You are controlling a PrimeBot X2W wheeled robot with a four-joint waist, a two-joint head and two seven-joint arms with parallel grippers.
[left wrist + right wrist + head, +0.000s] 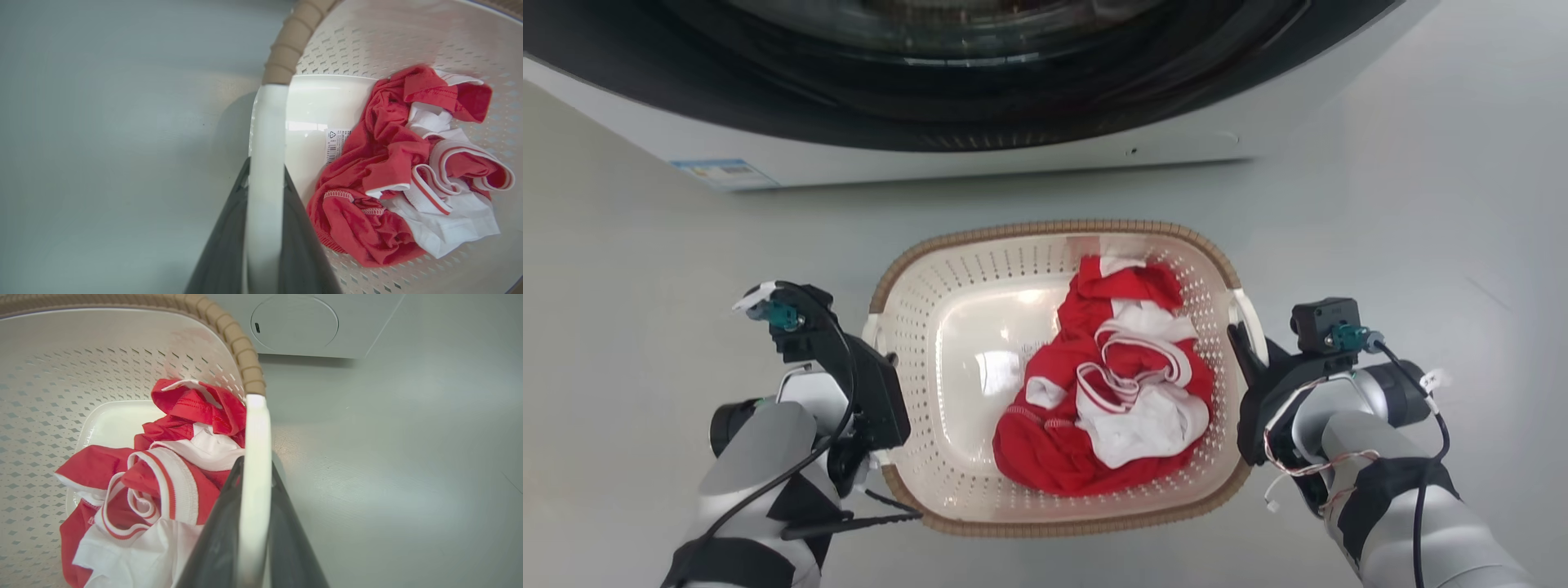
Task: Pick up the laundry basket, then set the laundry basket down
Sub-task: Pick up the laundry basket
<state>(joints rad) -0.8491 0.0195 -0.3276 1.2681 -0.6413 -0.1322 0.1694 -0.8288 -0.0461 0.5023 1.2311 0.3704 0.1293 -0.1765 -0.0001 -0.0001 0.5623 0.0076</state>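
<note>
The laundry basket, cream perforated plastic with a brown woven-look rim, is in the middle of the head view and holds red and white clothes. My left gripper is at its left side, and in the left wrist view the dark fingers are shut on the white loop handle. My right gripper is at the right side; its fingers are clamped on the other white handle. Whether the basket rests on the floor or hangs just above it I cannot tell.
A washing machine with a dark round door stands directly beyond the basket, its white front panel close to the far rim. Pale grey floor spreads out to the left and right of the basket.
</note>
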